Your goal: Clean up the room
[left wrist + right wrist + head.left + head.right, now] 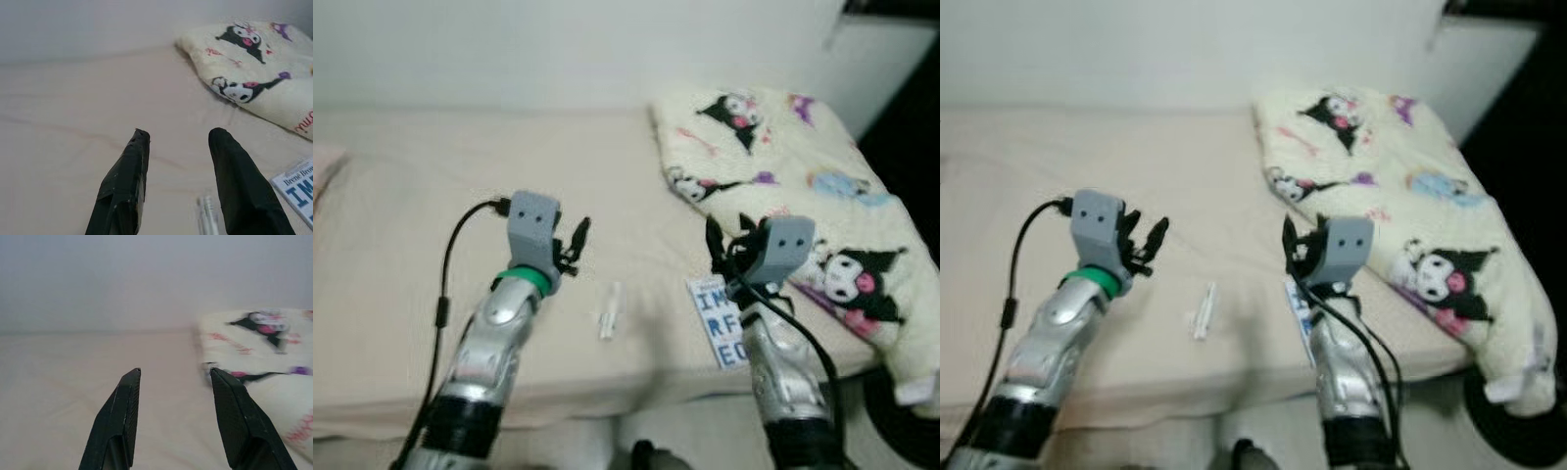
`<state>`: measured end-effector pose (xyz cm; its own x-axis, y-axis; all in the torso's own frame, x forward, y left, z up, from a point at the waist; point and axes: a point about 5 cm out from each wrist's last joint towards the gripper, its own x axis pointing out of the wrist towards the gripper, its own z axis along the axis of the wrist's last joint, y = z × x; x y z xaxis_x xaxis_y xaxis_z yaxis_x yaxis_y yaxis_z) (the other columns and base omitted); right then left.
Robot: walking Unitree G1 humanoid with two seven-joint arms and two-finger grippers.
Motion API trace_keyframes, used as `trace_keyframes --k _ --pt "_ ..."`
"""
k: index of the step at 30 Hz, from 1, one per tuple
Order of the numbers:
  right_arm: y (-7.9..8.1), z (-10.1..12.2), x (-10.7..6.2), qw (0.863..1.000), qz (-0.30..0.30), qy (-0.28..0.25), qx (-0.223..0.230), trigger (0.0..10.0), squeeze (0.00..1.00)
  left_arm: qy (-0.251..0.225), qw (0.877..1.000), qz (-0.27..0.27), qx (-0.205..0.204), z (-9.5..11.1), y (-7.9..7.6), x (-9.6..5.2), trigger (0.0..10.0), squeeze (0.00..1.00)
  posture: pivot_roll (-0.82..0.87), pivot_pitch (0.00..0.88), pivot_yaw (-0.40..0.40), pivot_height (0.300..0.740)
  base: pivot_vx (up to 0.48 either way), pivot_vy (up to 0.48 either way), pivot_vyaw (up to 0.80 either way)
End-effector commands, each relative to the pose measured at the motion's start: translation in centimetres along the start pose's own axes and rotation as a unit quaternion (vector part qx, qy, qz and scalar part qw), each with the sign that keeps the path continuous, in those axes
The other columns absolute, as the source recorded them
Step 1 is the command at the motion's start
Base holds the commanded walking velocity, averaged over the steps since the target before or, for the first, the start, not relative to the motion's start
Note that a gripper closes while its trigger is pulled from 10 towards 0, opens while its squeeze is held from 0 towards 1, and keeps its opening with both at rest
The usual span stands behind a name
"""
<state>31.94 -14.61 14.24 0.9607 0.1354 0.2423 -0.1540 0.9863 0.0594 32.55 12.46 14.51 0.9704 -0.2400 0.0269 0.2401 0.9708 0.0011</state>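
Observation:
A beige bed (431, 186) lies before me. On it near the front edge rests a small white tube-like item (609, 310), also seen by the left wrist camera (208, 211). A white booklet with blue letters (719, 320) lies right of it, partly under my right arm. A cream blanket with cartoon prints (783, 166) is folded at the right. My left gripper (570, 243) hovers open over the bed, left of the white item. My right gripper (724, 245) stands open above the booklet, beside the blanket.
A pale wall (558, 49) runs behind the bed. A dark area (911, 108) and a dark round object (901, 421) sit at the right, past the blanket. The bed's front edge (607, 387) is close below my arms.

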Motion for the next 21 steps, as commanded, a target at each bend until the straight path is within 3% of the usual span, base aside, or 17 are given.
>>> trace_keyframes --k 1,9,11,12,13,14,16,17,19,21 --pt "-0.6 -0.4 -0.5 1.000 -0.010 0.010 -0.004 10.0 0.00 0.011 1.000 -0.010 -0.004 -0.5 -0.5 -0.1 10.0 0.00 0.00 0.045 0.031 0.726 0.000 0.000 0.00" --pt "0.1 -1.3 -0.7 0.999 0.015 0.033 0.006 10.0 0.00 0.036 0.999 -0.022 0.008 -1.6 -0.6 -0.5 10.0 0.00 0.00 0.042 0.034 0.726 0.000 0.000 0.00" --pt "0.7 -1.9 -0.9 0.998 0.034 0.048 0.012 10.0 0.00 0.074 0.997 -0.034 0.008 -3.5 -0.6 -0.9 10.0 0.00 0.00 0.042 0.031 0.726 0.000 0.000 0.00" --pt "0.7 -1.9 -0.9 0.998 0.034 0.048 0.012 10.0 0.00 0.074 0.997 -0.034 0.008 -3.5 -0.6 -0.9 10.0 0.00 0.00 0.042 0.031 0.726 0.000 0.000 0.00" --pt "1.0 -2.3 -1.0 0.997 0.045 0.058 0.012 10.0 0.00 0.098 0.995 -0.033 0.012 -5.0 -0.4 -1.2 10.0 0.00 -0.01 0.047 0.030 0.726 0.000 0.000 0.00" --pt "1.3 -2.8 -1.2 0.996 0.058 0.071 0.010 10.0 0.00 0.122 0.992 -0.016 0.022 -6.7 0.2 -1.7 10.0 0.00 0.00 0.053 0.023 0.726 0.000 0.000 0.00" --pt "1.3 -2.8 -1.2 0.996 0.058 0.071 0.010 10.0 0.00 0.122 0.992 -0.016 0.022 -6.7 0.2 -1.7 10.0 0.00 0.00 0.053 0.023 0.726 0.000 0.000 0.00" --pt "1.5 -3.1 -1.3 0.995 0.066 0.078 0.009 10.0 0.00 0.136 0.990 -0.003 0.029 -7.8 0.6 -2.0 10.0 0.00 0.00 0.053 0.023 0.726 0.000 0.000 0.00" --pt "1.7 -3.7 -1.4 0.992 0.081 0.092 0.004 10.0 0.00 0.151 0.986 0.064 0.016 -9.3 2.2 -2.8 10.0 0.00 0.00 0.066 0.001 0.726 0.000 0.000 0.00" --pt "1.7 -3.7 -1.4 0.992 0.081 0.092 0.004 10.0 0.00 0.151 0.986 0.064 0.016 -9.3 2.2 -2.8 10.0 0.00 0.00 0.066 0.001 0.726 0.000 0.000 0.00"
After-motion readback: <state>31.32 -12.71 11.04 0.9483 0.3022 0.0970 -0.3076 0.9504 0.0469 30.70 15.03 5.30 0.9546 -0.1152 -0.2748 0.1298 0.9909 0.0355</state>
